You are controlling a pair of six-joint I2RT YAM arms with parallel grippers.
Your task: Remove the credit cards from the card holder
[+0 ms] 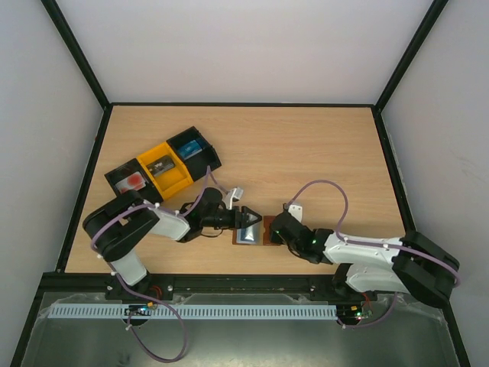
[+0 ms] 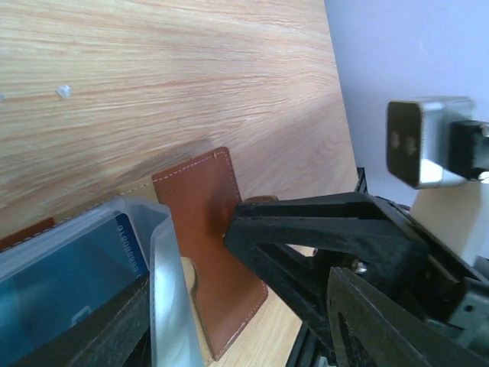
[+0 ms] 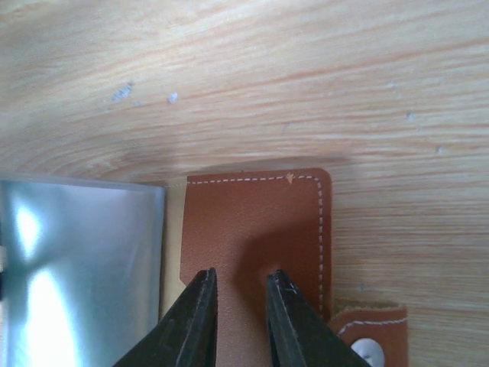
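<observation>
Small brown leather-like bifold card holder laid open on wooden table, its brown flap pressed by nearly clenched right gripper, clear pocket with blue card near open left gripper.

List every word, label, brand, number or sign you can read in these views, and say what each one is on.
No text can be read in any view.
Blue card inside the clear sleeve of the card holder: a line of pale print along its edge, too blurred to read.
Cards in the black and yellow trays: too small to read.
Holder's brown leather: only stitching, no brand mark visible.
</observation>
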